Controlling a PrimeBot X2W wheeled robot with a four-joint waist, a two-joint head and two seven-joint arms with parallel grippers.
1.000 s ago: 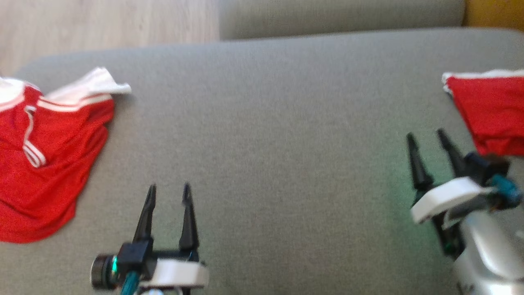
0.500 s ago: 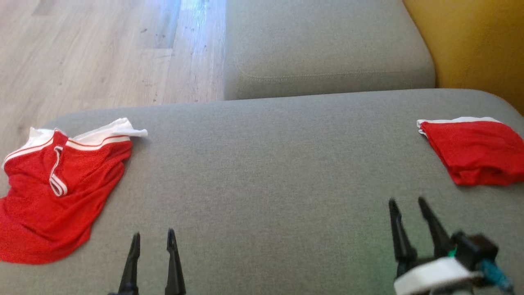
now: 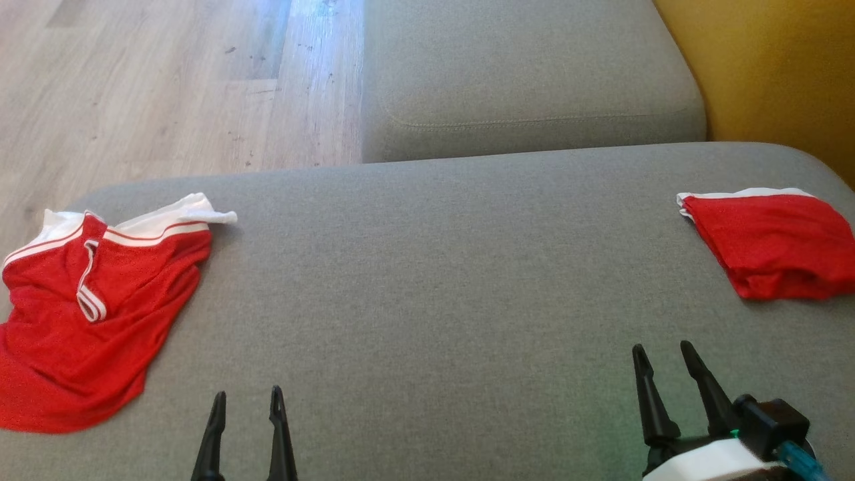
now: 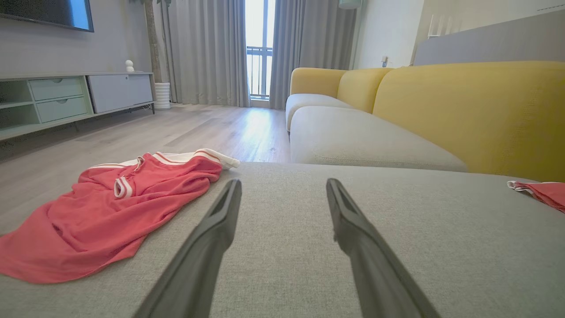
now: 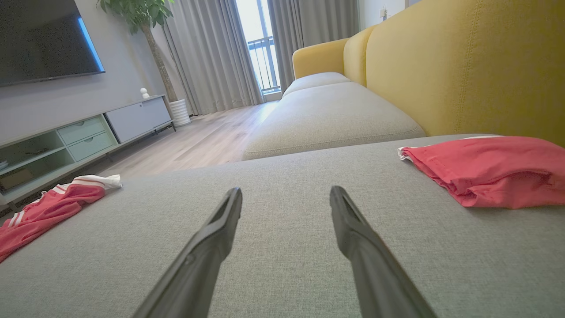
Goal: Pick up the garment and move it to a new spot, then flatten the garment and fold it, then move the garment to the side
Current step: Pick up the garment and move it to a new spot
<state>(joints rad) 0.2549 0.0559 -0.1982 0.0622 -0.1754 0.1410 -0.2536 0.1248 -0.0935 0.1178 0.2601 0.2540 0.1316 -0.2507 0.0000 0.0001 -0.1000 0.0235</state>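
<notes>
The crumpled red garment lies loose and rumpled at the 9 o'clock edge of the grey cushion, its white waistband turned toward 12 o'clock and its lower hem spilling toward 7 o'clock. In the left wrist view the same garment spreads out at 9 o'clock of the fingers. A folded red garment sits as a compact wedge at the 3 o'clock edge of the cushion, well apart from the first, with a thin white edge along its 12 o'clock side; the right wrist view shows it at 2 o'clock. The left claw enters at 7 o'clock of the head view, its 2 fingers spread wide and holding nothing, tips over bare cushion and apart from the crumpled garment. The right claw stands at 5 o'clock, also wide and empty, its tips short of the folded piece. Beyond the cushion at 12 o'clock is a second grey cushion, with wooden floor at 11 o'clock and a yellow backrest at 1 o'clock. The wrist views add a low cabinet and grey curtains across the room.
</notes>
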